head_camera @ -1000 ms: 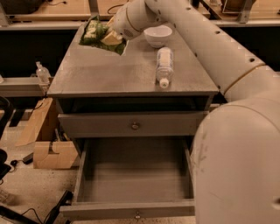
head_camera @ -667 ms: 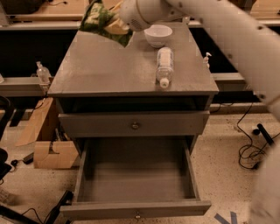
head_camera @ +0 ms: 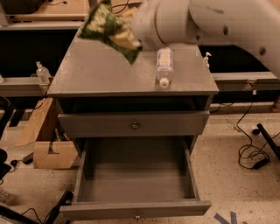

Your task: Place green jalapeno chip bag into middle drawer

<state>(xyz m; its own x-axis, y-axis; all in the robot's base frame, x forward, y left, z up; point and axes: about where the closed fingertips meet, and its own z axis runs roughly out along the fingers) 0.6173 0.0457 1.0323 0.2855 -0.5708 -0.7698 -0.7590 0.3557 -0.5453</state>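
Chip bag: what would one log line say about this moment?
gripper: holding green jalapeno chip bag above cabinet top | middle drawer: open | bottle: lying on top

A pale speckled floor [head_camera: 227, 175] is seen under dim, warm light, with black cables [head_camera: 250, 153] strewn at the right, a blue tape mark [head_camera: 224, 217] at the lower edge, and cardboard boxes [head_camera: 52, 153] set just beside the left flank of a grey cabinet, above whose surface [head_camera: 100, 74] the tool [head_camera: 127, 40] is held near the far edge. Behind the cabinet a grey rail [head_camera: 245, 78] is run across a dark recess, small pump bottles [head_camera: 42, 72] are stood along it, and a wooden benchtop [head_camera: 48, 8] is laid above.
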